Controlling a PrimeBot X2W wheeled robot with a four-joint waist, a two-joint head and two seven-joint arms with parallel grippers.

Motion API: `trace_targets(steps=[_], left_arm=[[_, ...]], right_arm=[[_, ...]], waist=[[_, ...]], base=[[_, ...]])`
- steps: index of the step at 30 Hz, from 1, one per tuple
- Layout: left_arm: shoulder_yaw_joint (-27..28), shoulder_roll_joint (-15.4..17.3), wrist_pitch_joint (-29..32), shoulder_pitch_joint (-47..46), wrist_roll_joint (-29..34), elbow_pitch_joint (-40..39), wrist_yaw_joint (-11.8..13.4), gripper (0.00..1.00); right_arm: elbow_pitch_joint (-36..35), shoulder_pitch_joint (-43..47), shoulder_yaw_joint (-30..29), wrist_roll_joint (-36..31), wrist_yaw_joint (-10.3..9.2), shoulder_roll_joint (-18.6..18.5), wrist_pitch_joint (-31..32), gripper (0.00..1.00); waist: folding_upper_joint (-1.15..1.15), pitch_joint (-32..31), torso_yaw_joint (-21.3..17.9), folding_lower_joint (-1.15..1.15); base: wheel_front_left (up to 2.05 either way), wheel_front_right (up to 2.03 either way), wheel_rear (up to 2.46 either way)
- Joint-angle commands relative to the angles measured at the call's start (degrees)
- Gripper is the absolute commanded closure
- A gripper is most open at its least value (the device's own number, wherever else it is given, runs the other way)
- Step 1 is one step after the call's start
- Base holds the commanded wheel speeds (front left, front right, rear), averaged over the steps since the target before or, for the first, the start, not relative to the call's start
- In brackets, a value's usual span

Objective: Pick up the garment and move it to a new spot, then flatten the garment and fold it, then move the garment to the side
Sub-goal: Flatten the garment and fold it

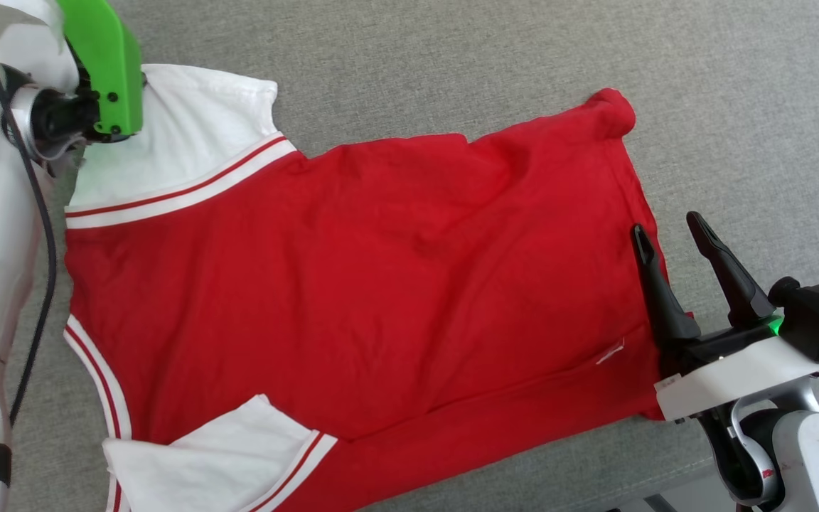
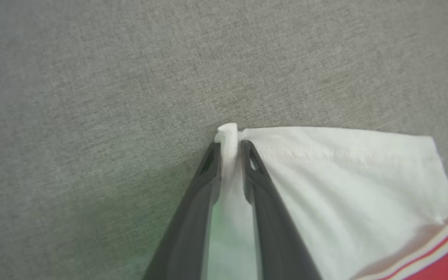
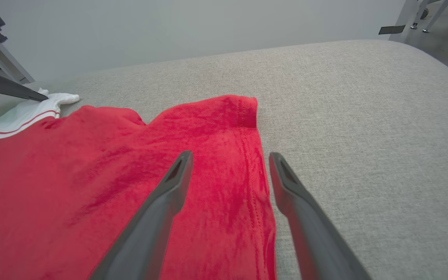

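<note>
L end effector [image 2: 230,144] pinches garment [image 1: 381,284] sleeve [image 2: 344,167] (white); R end effector [image 1: 666,224] spread.

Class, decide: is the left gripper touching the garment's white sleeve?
Touching. The left wrist view shows the left gripper shut on a fold of the garment at its white sleeve, cloth pinched between its fingers.

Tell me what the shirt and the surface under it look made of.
The garment: soft knit fabric, likely cotton or polyester jersey; matte, shows creases, stitched hem visible. The surface: grey woven upholstery-type cloth, matte, flecked weave; rounded edge suggests padding underneath.
</note>
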Motion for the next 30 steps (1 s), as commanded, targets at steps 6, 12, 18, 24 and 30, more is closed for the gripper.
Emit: trace_targets(steps=[6, 12, 18, 24, 30], left_arm=[[0.43, -1.63, -5.46, 4.33, -0.67, 0.97, 0.89, 1.0], [1.67, -1.58, -11.52, 6.73, -1.99, -3.24, -0.32, 1.0], [1.61, -2.03, -15.4, 10.2, -2.19, -12.34, -0.37, 1.0], [1.29, -1.08, -16.84, 15.06, -1.59, -24.14, 1.55, 1.0], [1.59, 0.61, -17.21, 20.3, -1.11, -36.25, 4.66, 1.0]], right_arm=[[0.19, -1.12, 0.23, -0.43, -0.03, -1.65, 1.11, 0.0], [0.32, -0.98, -0.9, -0.7, -0.03, -4.14, 4.68, 0.0], [-0.95, -3.13, 0.43, -0.07, -0.03, -11.61, 14.53, 0.0], [0.42, -8.68, 0.06, 4.07, -0.03, -17.27, 27.56, 0.0], [4.66, -15.79, -1.17, 8.88, -0.03, -19.82, 40.18, 0.0]], waist=[[0.0, -3.6, 2.41, 0.0], [0.0, -7.82, 4.82, 0.0], [0.0, -9.06, 8.79, 0.0], [0.0, -8.44, 12.31, 0.0], [0.0, -7.05, 14.81, 0.0]], base=[[0.0, 0.0, 0.0], [0.0, 0.0, 0.0], [0.0, 0.0, 0.0], [0.0, 0.0, 0.0], [0.0, 0.0, 0.0]])
